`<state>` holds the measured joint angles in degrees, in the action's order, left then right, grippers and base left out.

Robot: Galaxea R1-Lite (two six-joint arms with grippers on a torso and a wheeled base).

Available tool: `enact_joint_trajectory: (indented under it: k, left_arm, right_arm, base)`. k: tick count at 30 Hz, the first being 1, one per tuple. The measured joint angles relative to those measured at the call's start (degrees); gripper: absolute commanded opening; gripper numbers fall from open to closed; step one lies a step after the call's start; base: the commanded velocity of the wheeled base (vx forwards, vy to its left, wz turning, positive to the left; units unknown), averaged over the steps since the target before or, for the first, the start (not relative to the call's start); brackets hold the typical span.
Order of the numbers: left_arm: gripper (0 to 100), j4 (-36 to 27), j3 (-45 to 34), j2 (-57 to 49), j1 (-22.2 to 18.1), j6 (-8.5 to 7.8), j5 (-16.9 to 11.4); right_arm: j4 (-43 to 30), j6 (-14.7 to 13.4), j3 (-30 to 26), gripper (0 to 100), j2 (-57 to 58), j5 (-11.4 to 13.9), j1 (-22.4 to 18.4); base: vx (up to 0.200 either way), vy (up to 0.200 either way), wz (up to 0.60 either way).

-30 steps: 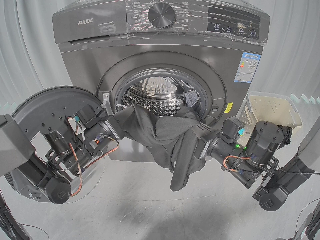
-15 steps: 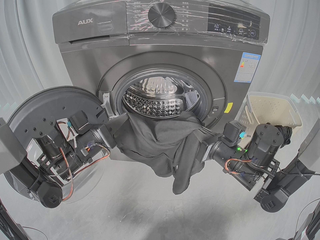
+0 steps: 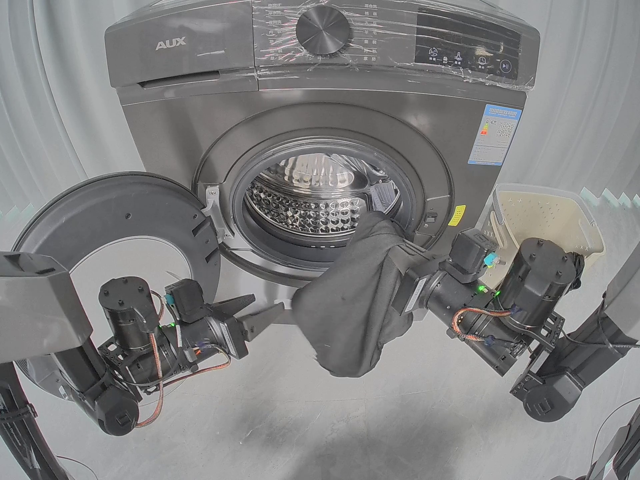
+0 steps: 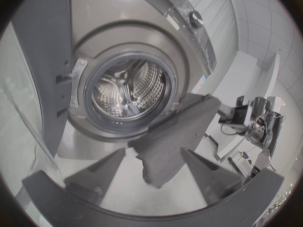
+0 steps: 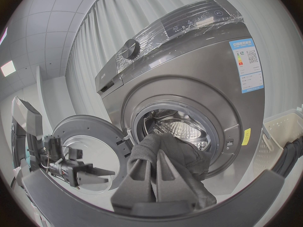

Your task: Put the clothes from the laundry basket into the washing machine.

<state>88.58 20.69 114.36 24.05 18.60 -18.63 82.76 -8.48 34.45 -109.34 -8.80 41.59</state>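
Right claw (image 5: 153,159) half-hidden under dark garment (image 3: 353,295)

Garment (image 3: 353,301) before washing machine (image 3: 320,101), basket (image 3: 553,218) right

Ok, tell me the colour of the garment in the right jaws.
Plain dark grey; the garment shows best in head view.

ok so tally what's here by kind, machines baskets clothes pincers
washing machine: 1
laundry basket: 1
dark garment: 1, held by the right pincer
pincers: 2, the left pincer open
total: 5; dark shape at the basket's rim unclear, not counted
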Motion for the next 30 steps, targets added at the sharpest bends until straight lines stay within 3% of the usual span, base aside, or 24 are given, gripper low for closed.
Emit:
enact_joint_trajectory:
  k: [10,21,30]
  left_arm:
    - [100,0.05,2.73,8.72,0.39,-0.13,-0.28]
    - [100,0.21,3.04,12.73,0.91,-0.22,-4.04]
    - [100,0.21,4.43,14.84,2.21,-1.39,-6.58]
  right_arm:
    - [0.01,0.11,1.05,0,0.94,0.27,0.18]
    - [-0.9,0.33,5.02,0,0.74,0.49,0.49]
    - [-1.0,0.44,7.47,0,-0.39,0.62,2.41]
  base:
    - [0.0,0.0,0.0]
    - [0.0,0.0,0.0]
    - [0.0,0.0,0.0]
